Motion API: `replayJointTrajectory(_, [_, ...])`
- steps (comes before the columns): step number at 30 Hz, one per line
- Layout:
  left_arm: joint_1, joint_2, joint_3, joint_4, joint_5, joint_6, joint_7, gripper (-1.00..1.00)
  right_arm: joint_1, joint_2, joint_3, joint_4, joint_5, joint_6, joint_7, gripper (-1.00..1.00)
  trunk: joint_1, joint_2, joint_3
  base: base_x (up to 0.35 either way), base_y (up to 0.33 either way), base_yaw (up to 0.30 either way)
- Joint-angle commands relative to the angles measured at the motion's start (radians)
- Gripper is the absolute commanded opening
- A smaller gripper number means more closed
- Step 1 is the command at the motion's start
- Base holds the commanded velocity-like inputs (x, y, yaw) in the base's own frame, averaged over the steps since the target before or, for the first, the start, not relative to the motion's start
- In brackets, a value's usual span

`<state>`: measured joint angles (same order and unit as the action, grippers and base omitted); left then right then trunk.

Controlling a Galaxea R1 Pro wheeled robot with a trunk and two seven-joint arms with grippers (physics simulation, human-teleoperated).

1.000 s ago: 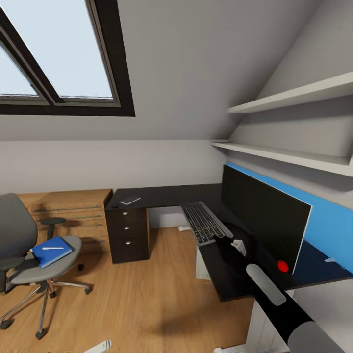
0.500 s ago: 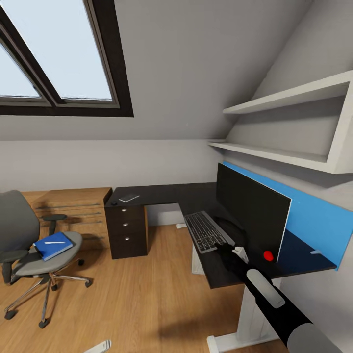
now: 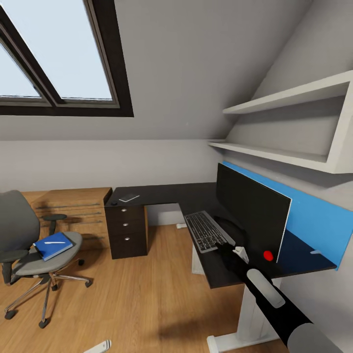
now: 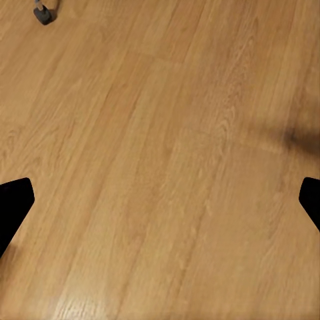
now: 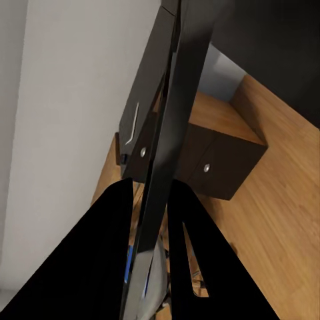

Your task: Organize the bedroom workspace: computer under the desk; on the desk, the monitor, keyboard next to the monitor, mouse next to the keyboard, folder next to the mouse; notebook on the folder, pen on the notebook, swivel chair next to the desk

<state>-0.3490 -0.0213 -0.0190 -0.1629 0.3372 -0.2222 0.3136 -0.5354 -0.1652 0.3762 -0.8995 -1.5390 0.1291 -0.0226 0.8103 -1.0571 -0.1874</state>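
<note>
Keyboard [image 3: 206,230] is held up above the desk [image 3: 166,194], its near end between my right gripper [image 3: 226,248] fingers, which are clamped on its thin edge [image 5: 160,173]. Monitor [image 3: 251,214] stands just beyond my gripper. Left gripper [image 4: 160,200] hangs spread open over bare wood floor [image 4: 167,133]. Folder [image 3: 53,245] sits on the swivel chair [image 3: 34,245], well apart.

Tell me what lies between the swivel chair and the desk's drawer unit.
In the head view, bare wooden floor separates the swivel chair from the desk's drawers; the light wooden chest stands behind that gap.
</note>
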Motion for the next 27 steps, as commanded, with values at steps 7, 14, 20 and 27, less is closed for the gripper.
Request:
replayJointTrajectory(7, [-0.001,0.000,-0.002,0.000,0.005,-0.002,0.001,1.00,-0.001,-0.001,0.002,-0.001,-0.006,-0.002,0.000,-1.00,0.000,-0.001,-0.001,0.000,0.000,0.000])
replayJointTrajectory(14, [-0.001,0.000,-0.002,0.001,0.005,-0.002,0.001,1.00,-0.001,0.000,0.003,-0.001,-0.006,-0.003,0.000,-1.00,0.000,-0.001,-0.001,-0.072,-0.077,0.000])
replayJointTrajectory(20, [-0.001,0.000,-0.002,0.001,0.005,-0.003,0.001,1.00,-0.001,0.001,0.005,0.000,-0.004,-0.003,0.000,-1.00,0.000,-0.001,-0.001,-0.023,-0.026,0.000])
replayJointTrajectory(27, [-0.001,0.000,-0.002,0.002,0.005,-0.003,0.001,1.00,-0.001,0.001,0.004,0.000,-0.006,-0.002,-0.001,-1.00,0.000,-0.001,-0.001,0.000,0.000,0.000])
